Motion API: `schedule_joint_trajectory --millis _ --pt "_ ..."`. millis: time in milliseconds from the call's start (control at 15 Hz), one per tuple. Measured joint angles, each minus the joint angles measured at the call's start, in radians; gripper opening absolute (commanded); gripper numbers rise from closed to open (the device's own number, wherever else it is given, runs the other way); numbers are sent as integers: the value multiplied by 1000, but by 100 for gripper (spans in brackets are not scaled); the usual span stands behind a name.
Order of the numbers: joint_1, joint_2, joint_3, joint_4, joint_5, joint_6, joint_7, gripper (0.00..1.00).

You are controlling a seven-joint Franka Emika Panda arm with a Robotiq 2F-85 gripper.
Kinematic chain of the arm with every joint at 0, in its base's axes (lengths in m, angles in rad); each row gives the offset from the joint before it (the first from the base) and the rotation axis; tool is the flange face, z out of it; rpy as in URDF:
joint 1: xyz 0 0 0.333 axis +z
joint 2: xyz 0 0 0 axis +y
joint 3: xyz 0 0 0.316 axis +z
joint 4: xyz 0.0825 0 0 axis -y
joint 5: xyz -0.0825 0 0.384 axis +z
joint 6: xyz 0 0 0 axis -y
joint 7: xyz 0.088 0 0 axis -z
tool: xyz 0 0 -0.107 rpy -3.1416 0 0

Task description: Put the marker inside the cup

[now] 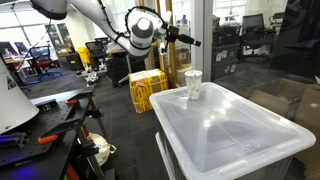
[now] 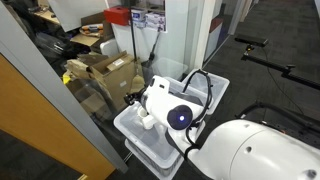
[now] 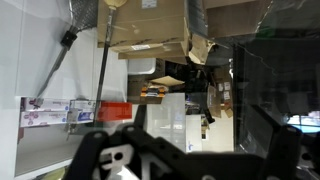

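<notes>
The whitish cup (image 1: 193, 85) stands upright near the far corner of a translucent plastic bin lid (image 1: 235, 130). A dark shape shows through its wall; I cannot tell whether that is the marker. No marker shows anywhere else. My gripper (image 1: 191, 42) hangs well above the cup, pointing sideways and apart from it. In the wrist view the gripper (image 3: 185, 135) is open, its dark fingers (image 3: 100, 150) spread wide with nothing between them. In an exterior view from behind the arm, the gripper (image 2: 133, 100) is above the cup (image 2: 147, 121).
A yellow crate (image 1: 147, 90) sits on the floor behind the bin. Cardboard boxes (image 2: 105, 70) are stacked behind a glass partition. A desk with tools (image 1: 50, 110) stands to one side. The bin's rim (image 2: 215, 90) lies beside the arm.
</notes>
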State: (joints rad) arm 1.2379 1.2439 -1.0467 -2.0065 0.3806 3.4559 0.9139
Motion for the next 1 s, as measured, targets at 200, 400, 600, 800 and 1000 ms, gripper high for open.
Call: schedule_joint_trajectory --millis 200,400,600,800,1000 --pt "-39 -52 41 33 4 0 -49 100" --pt "-92 -111 95 64 21 0 -117 100" --pt "-145 -163 139 82 7 0 -156 100" --pt "-191 -206 167 86 -32 0 -176 100" --pt "-245 -252 217 92 -32 0 -230 100"
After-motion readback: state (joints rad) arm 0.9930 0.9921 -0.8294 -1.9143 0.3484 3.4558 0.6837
